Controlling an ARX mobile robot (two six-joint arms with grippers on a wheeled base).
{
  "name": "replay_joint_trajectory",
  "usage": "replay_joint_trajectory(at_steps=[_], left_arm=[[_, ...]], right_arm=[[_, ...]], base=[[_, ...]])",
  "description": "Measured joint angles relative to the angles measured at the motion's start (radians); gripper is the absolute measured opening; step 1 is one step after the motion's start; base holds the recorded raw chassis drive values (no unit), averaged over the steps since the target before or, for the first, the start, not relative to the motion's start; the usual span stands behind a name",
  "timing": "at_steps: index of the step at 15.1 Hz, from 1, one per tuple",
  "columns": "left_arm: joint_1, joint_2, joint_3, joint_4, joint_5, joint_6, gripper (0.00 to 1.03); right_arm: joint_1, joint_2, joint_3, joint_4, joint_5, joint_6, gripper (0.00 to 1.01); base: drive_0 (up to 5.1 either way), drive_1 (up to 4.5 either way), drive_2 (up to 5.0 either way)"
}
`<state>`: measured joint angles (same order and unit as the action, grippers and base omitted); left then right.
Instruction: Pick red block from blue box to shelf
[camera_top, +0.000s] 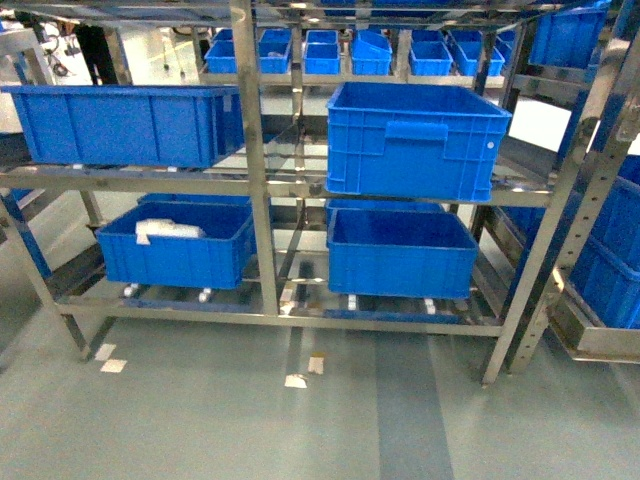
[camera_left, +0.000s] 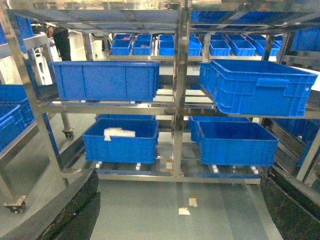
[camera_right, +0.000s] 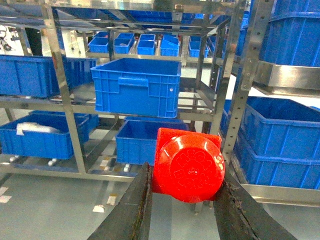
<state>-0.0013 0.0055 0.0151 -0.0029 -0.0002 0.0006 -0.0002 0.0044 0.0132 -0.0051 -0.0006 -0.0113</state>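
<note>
The red block (camera_right: 187, 165) is gripped between the two dark fingers (camera_right: 131, 210) of the right gripper (camera_right: 186, 200), stud end turned toward the wrist camera; it is seen only in the right wrist view, held in the air in front of the shelf (camera_top: 255, 170). The left gripper (camera_left: 175, 220) is seen in its own wrist view only as two dark fingers (camera_left: 75, 205) at the lower corners, spread wide apart with nothing between them. Neither arm appears in the head view.

The shelf is shown as a shiny steel rack with square uprights and two tiers of rails. In the head view, a dark blue crate (camera_top: 415, 140) is set on the upper tier at 1 o'clock from the picture's centre, another (camera_top: 125, 122) at 10 o'clock. On the lower tier, a crate (camera_top: 175, 245) at 8 o'clock is seen to hold something white (camera_top: 165, 230); a second (camera_top: 400, 252) is placed at 4 o'clock. Further rows of blue bins (camera_top: 350, 50) are visible behind. The floor (camera_top: 200, 420) is smooth grey-green, with small scraps of tape (camera_top: 297, 380) lying at 6 o'clock.
</note>
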Motion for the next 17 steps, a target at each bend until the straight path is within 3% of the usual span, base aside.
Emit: replay_joint_trajectory(at_steps=[17], left_arm=[[0.0, 0.0, 0.0, -0.002, -0.001, 0.0, 0.98]], right_arm=[[0.0, 0.0, 0.0, 0.002, 0.0, 0.0, 0.28]], base=[[0.0, 4.27, -4.4]])
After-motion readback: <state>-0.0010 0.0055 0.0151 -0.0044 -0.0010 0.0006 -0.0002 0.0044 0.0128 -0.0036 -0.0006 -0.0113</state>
